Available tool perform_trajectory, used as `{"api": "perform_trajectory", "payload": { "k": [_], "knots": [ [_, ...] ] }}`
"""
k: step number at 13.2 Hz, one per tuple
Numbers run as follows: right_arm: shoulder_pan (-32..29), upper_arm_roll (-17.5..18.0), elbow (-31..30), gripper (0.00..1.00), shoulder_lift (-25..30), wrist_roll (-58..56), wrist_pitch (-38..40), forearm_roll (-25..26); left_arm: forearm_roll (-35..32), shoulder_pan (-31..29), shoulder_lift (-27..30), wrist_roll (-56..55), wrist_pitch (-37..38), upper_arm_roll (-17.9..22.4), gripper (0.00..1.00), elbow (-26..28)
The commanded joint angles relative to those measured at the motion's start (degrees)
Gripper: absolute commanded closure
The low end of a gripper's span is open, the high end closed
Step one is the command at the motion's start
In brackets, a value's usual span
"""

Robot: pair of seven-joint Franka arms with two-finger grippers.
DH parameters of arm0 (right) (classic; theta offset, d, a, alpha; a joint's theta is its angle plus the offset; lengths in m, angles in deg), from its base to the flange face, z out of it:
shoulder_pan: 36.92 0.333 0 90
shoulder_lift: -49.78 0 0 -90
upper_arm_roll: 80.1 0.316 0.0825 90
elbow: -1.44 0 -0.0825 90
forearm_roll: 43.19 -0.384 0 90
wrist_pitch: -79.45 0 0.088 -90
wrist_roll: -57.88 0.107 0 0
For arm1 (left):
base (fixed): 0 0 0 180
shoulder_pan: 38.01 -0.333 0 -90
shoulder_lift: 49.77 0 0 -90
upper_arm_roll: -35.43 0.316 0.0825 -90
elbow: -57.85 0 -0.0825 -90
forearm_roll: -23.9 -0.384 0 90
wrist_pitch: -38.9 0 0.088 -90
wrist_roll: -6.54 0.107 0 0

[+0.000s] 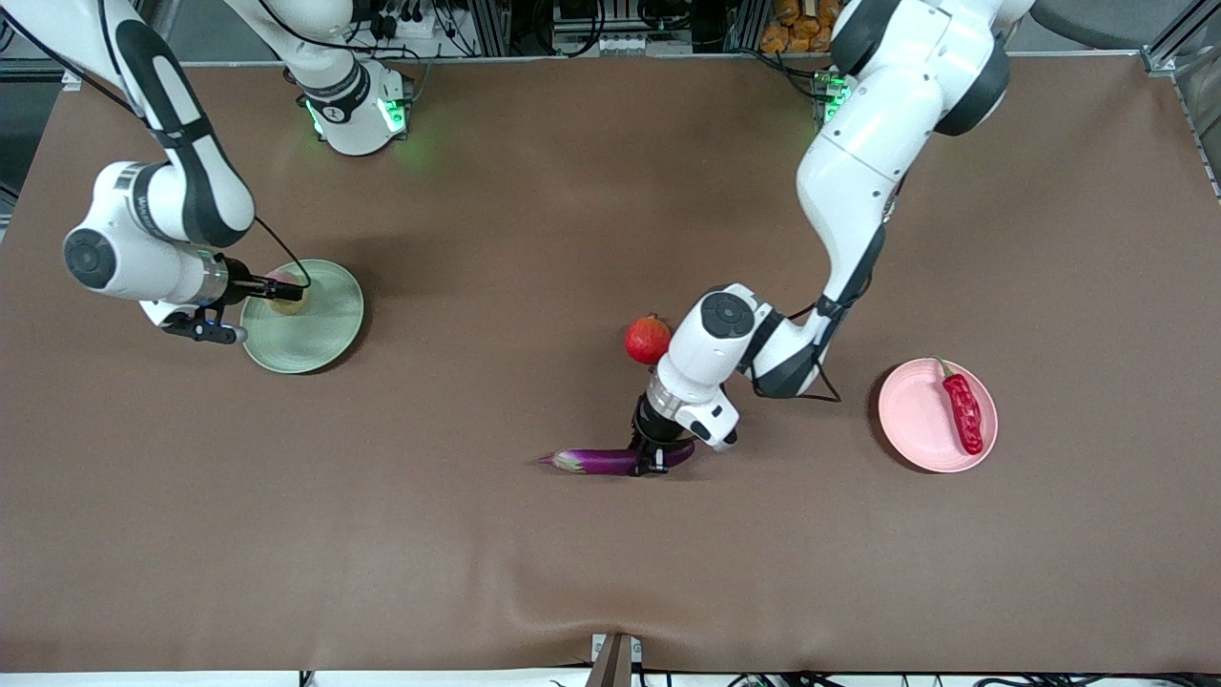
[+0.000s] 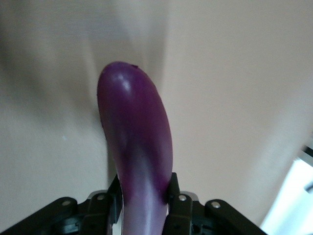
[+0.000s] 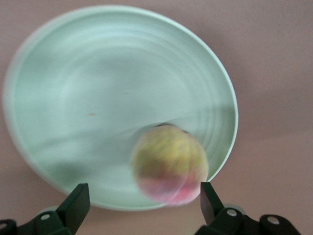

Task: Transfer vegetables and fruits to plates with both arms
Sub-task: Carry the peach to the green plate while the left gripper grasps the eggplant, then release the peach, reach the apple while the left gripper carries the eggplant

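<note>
Eggplant [image 2: 138, 147] clamped between left fingers [image 2: 172, 188]; right fingers [image 3: 77, 203] wide apart above peach [image 3: 169, 164].

The brown table [image 1: 534, 572] carries two plates [image 1: 324, 334] [image 1: 911, 420], pomegranate [image 1: 648, 340], and seemingly eggplant [image 1: 601, 462].

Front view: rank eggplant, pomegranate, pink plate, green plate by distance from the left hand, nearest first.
1. eggplant: clamped in the left hand.
2. pomegranate: beside the left arm's wrist.
3. pink plate: toward the left arm's end.
4. green plate: toward the right arm's end.
</note>
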Motion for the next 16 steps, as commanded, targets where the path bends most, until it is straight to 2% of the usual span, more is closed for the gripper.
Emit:
{"api": "perform_trajectory", "payload": {
  "k": [1, 2, 3, 7, 10, 13, 16],
  "knots": [
    [3.14, 0.10, 12.32, 0.00, 0.25, 0.81, 14.28, -6.37, -0.76, -15.24, 4.91, 13.53, 10.26, -15.29, 1.00, 1.65],
    [4.98, 0.19, 15.75, 0.00, 0.16, 4.66, 17.81, -7.43, -0.76, -18.24, 6.14, 17.67, 17.01, -18.39, 1.00, 1.39],
    [7.52, 0.19, 18.22, 0.00, 0.16, 9.66, 20.28, -8.74, -0.76, -20.19, 7.72, 22.07, 22.73, -19.55, 1.00, 1.56],
    [17.89, 0.19, 22.97, 0.00, -1.15, 29.26, 20.31, -19.63, -0.67, -25.29, 13.61, 41.04, 43.22, -20.70, 1.00, 1.65],
    [27.64, 0.19, 31.93, 0.00, -7.12, 46.22, 17.78, -20.62, -0.76, -30.21, 16.95, 55.63, 55.54, -20.70, 1.00, 2.87],
    [36.70, 0.10, 35.21, 0.00, -12.74, 57.57, 4.89, -20.53, -0.58, -36.71, 23.00, 71.46, 58.04, -20.70, 1.00, 10.85],
    [44.70, 0.01, 37.22, 0.00, -18.72, 64.88, -8.21, -19.57, -0.40, -43.30, 25.57, 84.30, 58.04, -20.79, 1.00, 17.63]
  ]
}}
